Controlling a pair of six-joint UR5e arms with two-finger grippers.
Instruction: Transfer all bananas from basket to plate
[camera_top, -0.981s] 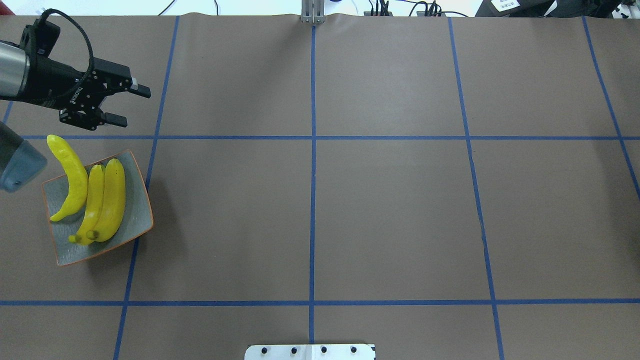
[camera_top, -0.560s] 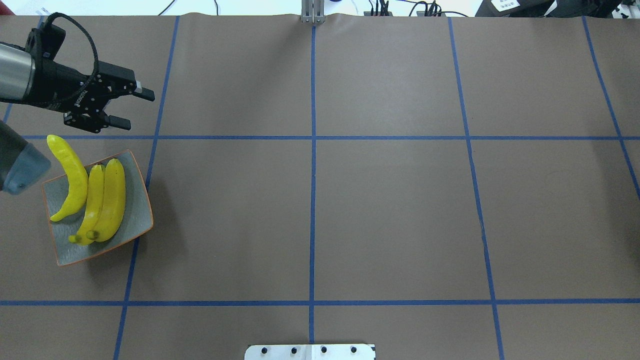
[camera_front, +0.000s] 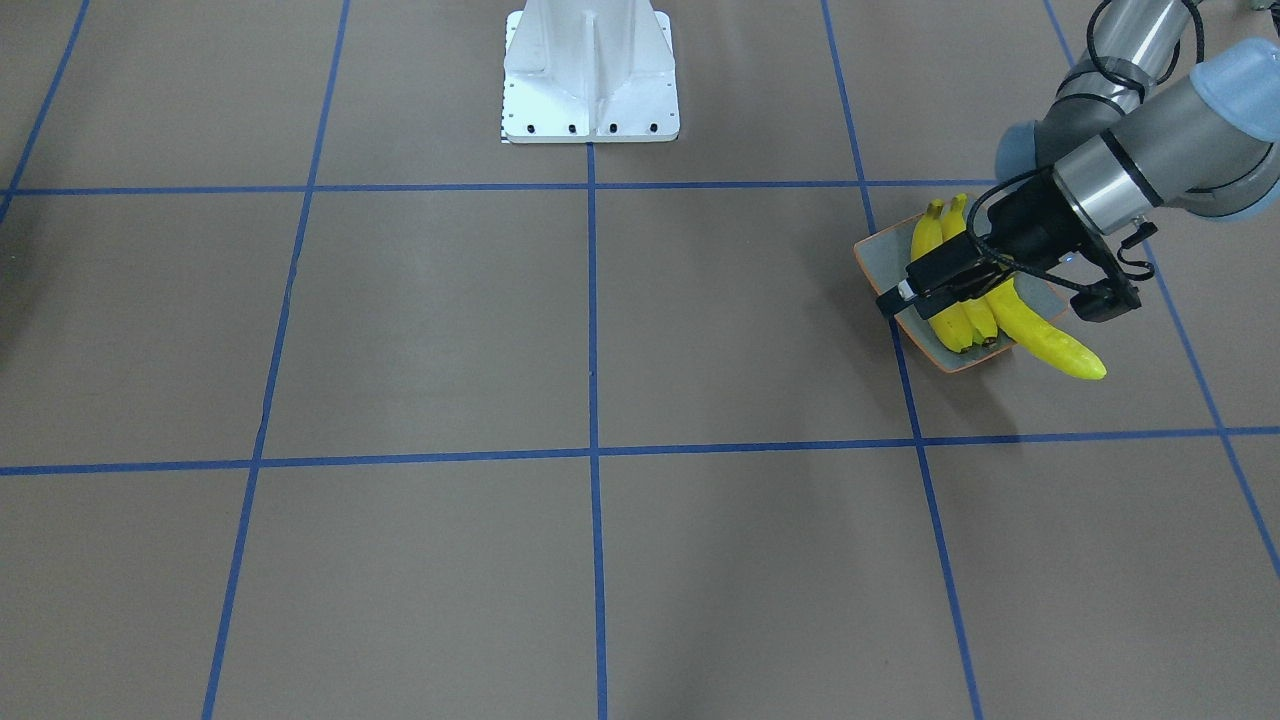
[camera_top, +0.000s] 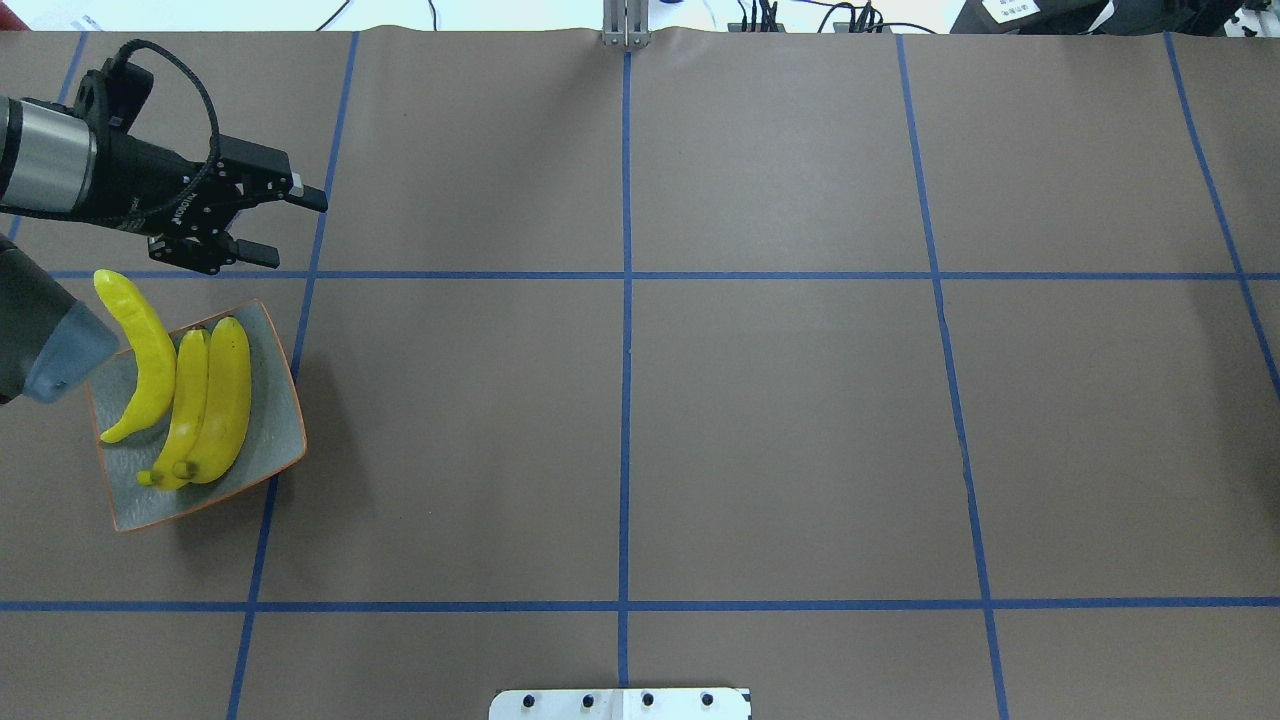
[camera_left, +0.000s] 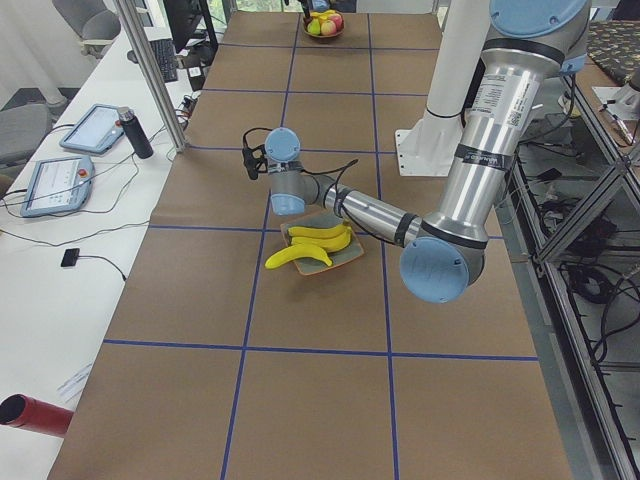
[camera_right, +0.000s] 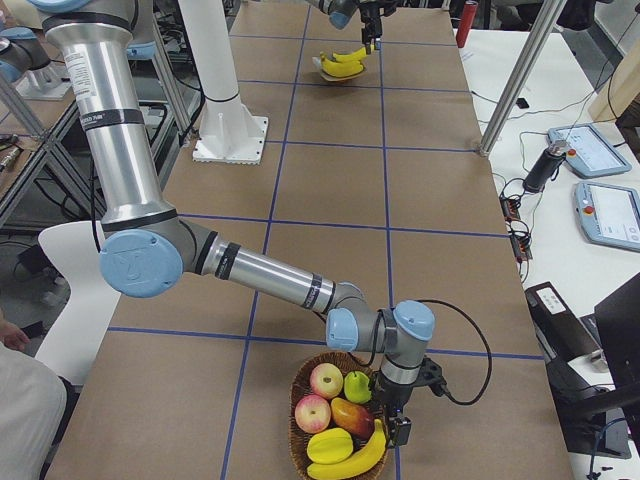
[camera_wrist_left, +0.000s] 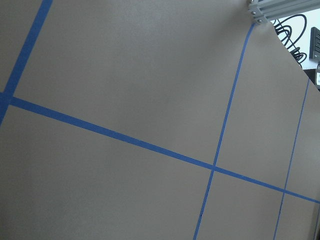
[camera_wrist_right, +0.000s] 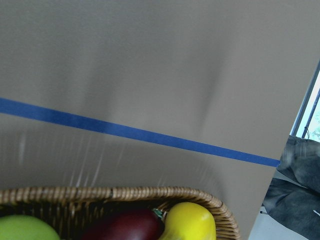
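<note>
Three bananas (camera_top: 225, 400) on the plate (camera_top: 270, 425), one more in the basket (camera_wrist_right: 115, 193)

The plate (camera_front: 882, 258), grey-blue with an orange-brown rim, lies on the brown table (camera_front: 450, 320); two bananas (camera_front: 950, 325) lie side by side along the plate, stem tips toward the robot; a third banana (camera_front: 1055, 348) lies beside them, one end jutting past the plate's rim on the operators' side; the left gripper (camera_front: 900, 295), black, crosses in front of the plate and hides the bananas' middles, and its finger spacing cannot be judged from here; the left arm (camera_front: 1130, 180) rises from the plate toward the robot; blue tape lines (camera_front: 592, 300) pass near the plate; the white robot base (camera_front: 590, 80) stands well apart from it.
</note>
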